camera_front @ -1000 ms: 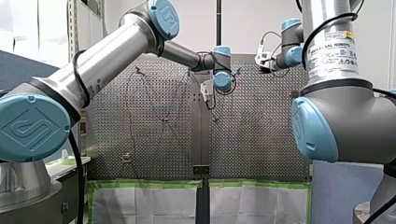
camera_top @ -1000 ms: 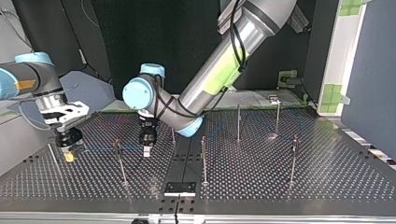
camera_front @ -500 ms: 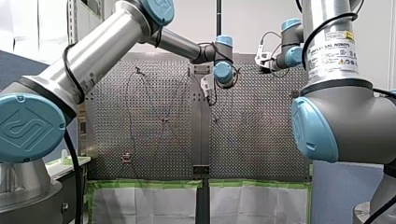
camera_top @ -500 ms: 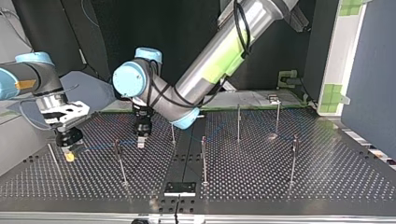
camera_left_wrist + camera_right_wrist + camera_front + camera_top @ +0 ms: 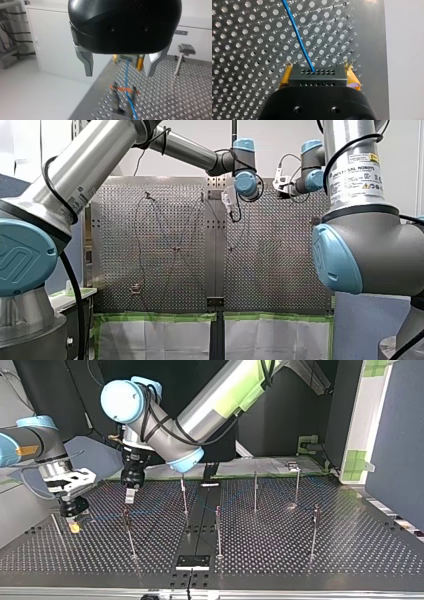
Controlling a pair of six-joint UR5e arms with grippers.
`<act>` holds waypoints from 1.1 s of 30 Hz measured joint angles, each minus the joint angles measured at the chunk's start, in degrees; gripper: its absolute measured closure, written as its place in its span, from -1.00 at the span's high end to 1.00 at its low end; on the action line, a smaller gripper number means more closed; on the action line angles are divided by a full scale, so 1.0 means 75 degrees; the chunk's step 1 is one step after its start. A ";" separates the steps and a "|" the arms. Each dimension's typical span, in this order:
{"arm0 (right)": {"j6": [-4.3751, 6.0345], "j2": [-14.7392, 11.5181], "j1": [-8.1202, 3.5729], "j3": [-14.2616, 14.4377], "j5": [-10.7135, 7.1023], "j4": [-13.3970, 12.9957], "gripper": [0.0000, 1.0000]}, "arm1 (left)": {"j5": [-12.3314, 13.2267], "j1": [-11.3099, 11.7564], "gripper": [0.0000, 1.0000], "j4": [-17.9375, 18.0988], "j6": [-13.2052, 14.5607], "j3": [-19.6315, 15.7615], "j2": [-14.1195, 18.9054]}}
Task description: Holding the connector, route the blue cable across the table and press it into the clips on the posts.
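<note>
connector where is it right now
In the right wrist view, the connector sits between my right gripper's yellow pads, above the table near its edge, with the blue cable leading out ahead.

Top view, left: our right gripper (image 5: 74, 522), connector (image 5: 318, 75) within. Upper right of it hangs our left gripper (image 5: 130, 497).

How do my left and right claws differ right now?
My left claw is open, its metal fingers empty; my right claw has its yellow pads shut on the connector, the blue cable running out ahead. In the top view my left claw hangs above the table, my right claw close to it. Both are over that view's left half.
</note>
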 joint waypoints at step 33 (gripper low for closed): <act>-0.0105 0.0008 0.0156 0.0001 0.0012 0.0011 -1.00 | -0.0029 0.1208 1.00 0.2175 -0.0942 -0.2175 0.2083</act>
